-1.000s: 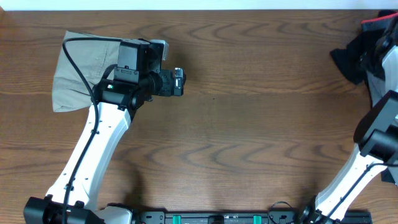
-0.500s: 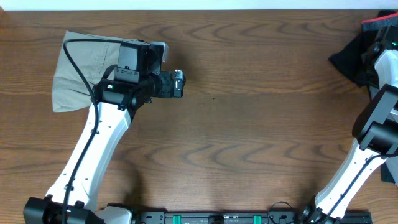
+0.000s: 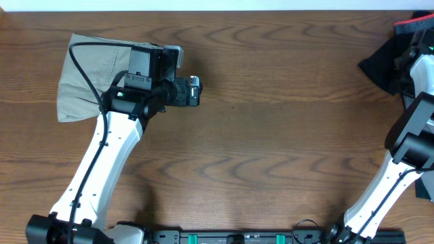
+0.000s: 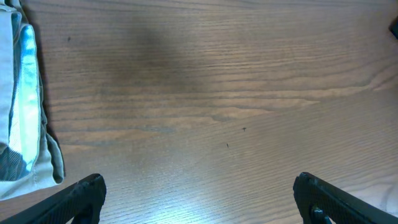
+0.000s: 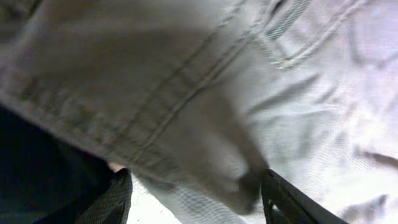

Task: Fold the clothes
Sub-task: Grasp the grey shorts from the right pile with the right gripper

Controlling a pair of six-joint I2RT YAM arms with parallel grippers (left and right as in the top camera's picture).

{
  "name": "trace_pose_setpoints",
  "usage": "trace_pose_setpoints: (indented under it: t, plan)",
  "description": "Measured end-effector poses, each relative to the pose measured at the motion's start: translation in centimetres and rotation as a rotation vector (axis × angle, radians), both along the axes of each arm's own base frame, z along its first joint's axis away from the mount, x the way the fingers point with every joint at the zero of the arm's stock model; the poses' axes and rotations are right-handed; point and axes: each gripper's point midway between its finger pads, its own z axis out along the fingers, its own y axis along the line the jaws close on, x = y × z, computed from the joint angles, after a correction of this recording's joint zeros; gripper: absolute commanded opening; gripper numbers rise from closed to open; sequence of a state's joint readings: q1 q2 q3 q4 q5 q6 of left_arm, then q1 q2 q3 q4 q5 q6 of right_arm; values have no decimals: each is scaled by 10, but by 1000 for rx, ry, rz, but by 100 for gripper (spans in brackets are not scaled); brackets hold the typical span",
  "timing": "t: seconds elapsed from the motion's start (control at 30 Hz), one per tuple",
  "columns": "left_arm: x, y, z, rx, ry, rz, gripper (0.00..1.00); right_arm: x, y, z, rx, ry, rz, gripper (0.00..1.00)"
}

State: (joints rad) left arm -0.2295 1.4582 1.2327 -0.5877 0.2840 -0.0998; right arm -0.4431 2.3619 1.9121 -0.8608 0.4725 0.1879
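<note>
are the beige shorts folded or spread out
Folded: the beige shorts lie as a compact block, and the left wrist view shows stacked layers at their edge.

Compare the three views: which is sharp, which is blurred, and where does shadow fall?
Overhead: sharp and evenly lit, beige shorts crisp. Left wrist: table grain clear, a soft shadow upper left. Right wrist: grey cloth fills the frame, too close, blurred.

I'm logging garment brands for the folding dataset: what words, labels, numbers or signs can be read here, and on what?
None: no text can be read in any view.
The beige shorts, the grey garment and the wooden table show no print, tag or number.
The left arm shows no legible marking.
</note>
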Motion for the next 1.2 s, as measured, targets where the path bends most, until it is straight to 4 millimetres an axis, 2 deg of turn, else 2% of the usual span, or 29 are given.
trace_pose_setpoints:
  t: [0.23,0.4,0.43,0.5,0.53,0.77,0.87,0.93,1.07,1.2]
  plan:
    - [0,0,0,0,0,0,98,-2,0,-1,2,13,12,63]
    - [0,0,0,0,0,0,98,-14,-5,-8,-6,45,-9,47]
    - [0,0,0,0,0,0,98,-17,-6,-10,-5,52,-13,40]
    - [0,0,0,0,0,0,98,-21,-6,-13,-5,66,-16,6]
    - [0,0,0,0,0,0,98,-23,-7,-12,-9,72,-18,1]
    - [0,0,0,0,0,0,98,-25,-8,-6,-30,82,-24,1]
    - [0,0,0,0,0,0,98,-23,-5,11,-26,45,-24,1]
    - [0,0,0,0,0,0,98,-20,-3,36,-23,-11,-20,1]
    - [0,0,0,1,0,1,98,-8,9,99,5,-185,22,1]
    - [0,0,0,2,-1,2,98,8,48,166,96,-390,148,1]
